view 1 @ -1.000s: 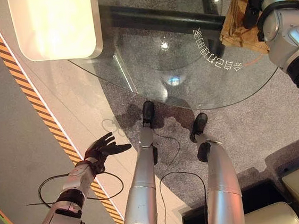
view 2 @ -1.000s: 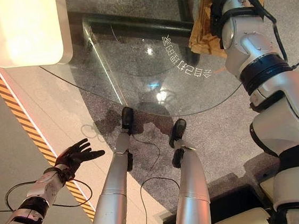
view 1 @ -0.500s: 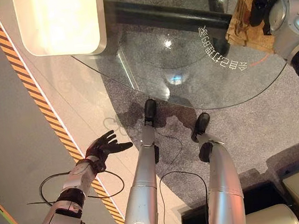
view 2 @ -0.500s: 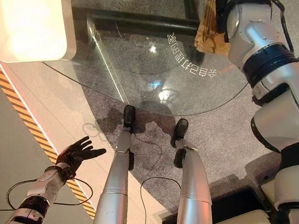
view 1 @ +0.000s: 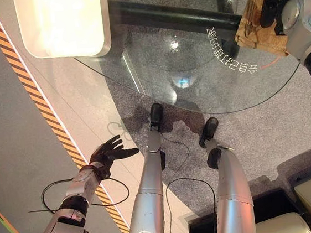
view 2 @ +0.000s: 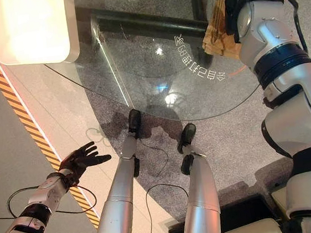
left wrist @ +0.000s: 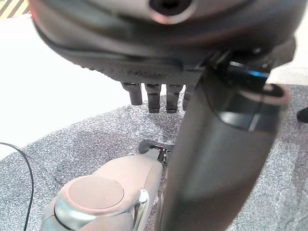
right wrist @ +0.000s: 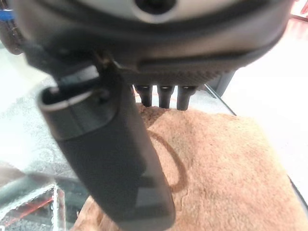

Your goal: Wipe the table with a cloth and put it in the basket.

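Right wrist view: straight-fingered right hand [right wrist: 120, 159] was laid over the cloth [right wrist: 226, 168], judged soft, limp, best pinched mid-fold at two o'clock of the worktop [view 1: 196, 84].

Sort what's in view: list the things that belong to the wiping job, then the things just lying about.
Job:
cloth, brown, on the glass table
right robot hand, fingers straight over the cloth
left robot hand, open, idle low over the floor

Lying about:
white panel beside the table
striped floor tape
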Motion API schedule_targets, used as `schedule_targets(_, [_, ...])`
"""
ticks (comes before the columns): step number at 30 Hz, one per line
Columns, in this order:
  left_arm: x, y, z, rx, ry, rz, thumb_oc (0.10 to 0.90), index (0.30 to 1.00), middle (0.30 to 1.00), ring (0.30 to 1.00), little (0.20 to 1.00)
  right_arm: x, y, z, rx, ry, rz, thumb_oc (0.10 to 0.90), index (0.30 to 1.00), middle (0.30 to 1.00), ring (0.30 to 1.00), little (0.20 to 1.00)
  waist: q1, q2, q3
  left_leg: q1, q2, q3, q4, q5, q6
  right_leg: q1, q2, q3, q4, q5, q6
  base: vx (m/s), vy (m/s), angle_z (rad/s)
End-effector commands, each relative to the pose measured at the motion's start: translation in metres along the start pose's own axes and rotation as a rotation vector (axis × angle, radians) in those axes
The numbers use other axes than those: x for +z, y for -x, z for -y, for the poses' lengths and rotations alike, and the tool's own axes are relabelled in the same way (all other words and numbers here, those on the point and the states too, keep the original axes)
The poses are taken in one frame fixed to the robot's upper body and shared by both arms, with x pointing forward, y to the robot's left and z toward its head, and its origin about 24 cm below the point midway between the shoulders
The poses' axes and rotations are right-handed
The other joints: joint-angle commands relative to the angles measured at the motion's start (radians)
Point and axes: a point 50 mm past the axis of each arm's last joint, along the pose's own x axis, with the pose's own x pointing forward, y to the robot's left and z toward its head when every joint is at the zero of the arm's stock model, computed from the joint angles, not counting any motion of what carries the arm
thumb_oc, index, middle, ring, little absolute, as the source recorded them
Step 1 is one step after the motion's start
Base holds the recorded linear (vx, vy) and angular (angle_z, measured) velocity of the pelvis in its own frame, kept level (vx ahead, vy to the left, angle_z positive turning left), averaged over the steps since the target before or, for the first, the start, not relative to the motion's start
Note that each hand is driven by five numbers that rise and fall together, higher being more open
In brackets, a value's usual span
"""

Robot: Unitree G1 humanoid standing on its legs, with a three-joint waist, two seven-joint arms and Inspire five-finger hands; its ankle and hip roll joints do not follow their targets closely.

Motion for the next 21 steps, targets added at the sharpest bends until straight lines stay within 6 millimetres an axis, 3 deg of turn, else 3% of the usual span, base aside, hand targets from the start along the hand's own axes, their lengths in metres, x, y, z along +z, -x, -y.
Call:
schedule_targets(1, [-0.016, 0.0129, -0.0254, 0.069, -0.002, -0.055, 0.8, 0.9, 0.9, 0.9, 0.9, -0.0333, 0.0022, -0.0079, 0.049, 0.068, -0.089, 0.8, 0.9, 0.9, 0.9, 0.9, -0.013, 0.02, -0.016, -0.002, -0.033, 0.042, 0.118, -0.124, 0.069, 0.058, 0.039, -0.016, -0.197, 0.139, 0.031, 0.0, 0.0, 0.0])
schedule_targets(9, [-0.0153, 0.0135, -0.0275, 0.066, -0.003, -0.054, 0.8, 0.9, 0.9, 0.9, 0.9, -0.0328, 0.0022, -0.0079, 0.056, 0.074, -0.081, 0.8, 0.9, 0.9, 0.9, 0.9, -0.013, 0.02, -0.016, 0.004, -0.032, 0.045, 0.114, -0.123, 0.07, 0.062, 0.039, -0.017, -0.199, 0.14, 0.03, 0.0, 0.0, 0.0])
schedule_targets(10, [-0.0152, 0.0133, -0.0271, 0.065, -0.004, -0.052, 0.8, 0.9, 0.9, 0.9, 0.9, -0.0313, 0.0021, -0.0079, 0.058, 0.072, -0.07, 0.385, 0.545, 0.545, 0.545, 0.485, -0.013, 0.02, -0.016, 0.005, -0.033, 0.045, 0.112, -0.122, 0.07, 0.063, 0.039, -0.018, -0.201, 0.14, 0.031, 0.0, 0.0, 0.0])
schedule_targets(11, [-0.0151, 0.0133, -0.027, 0.065, -0.002, -0.052, 0.8, 0.9, 0.9, 0.9, 0.9, -0.0306, 0.0021, -0.0077, 0.059, 0.072, -0.064, 0.27, 0.446, 0.446, 0.446, 0.37, -0.014, 0.02, -0.016, 0.004, -0.032, 0.046, 0.112, -0.122, 0.069, 0.063, 0.038, -0.018, -0.201, 0.14, 0.031, 0.0, 0.0, 0.0])
schedule_targets(12, [-0.015, 0.0133, -0.027, 0.065, -0.002, -0.053, 0.8, 0.9, 0.9, 0.9, 0.9, -0.0305, 0.0022, -0.0078, 0.061, 0.074, -0.062, 0.1, 0.3, 0.3, 0.3, 0.2, -0.014, 0.02, -0.016, 0.005, -0.032, 0.046, 0.112, -0.122, 0.069, 0.063, 0.038, -0.018, -0.202, 0.141, 0.03, 0.0, 0.0, 0.0])
schedule_targets(21, [-0.0146, 0.0129, -0.0268, 0.069, -0.007, -0.054, 0.8, 0.9, 0.9, 0.9, 0.9, -0.027, 0.0021, -0.0065, 0.041, 0.081, -0.048, 0.1, 0.3, 0.3, 0.3, 0.2, -0.013, 0.018, -0.016, 0.006, -0.032, 0.047, 0.109, -0.12, 0.071, 0.065, 0.039, -0.019, -0.207, 0.144, 0.031, 0.0, 0.0, 0.0])
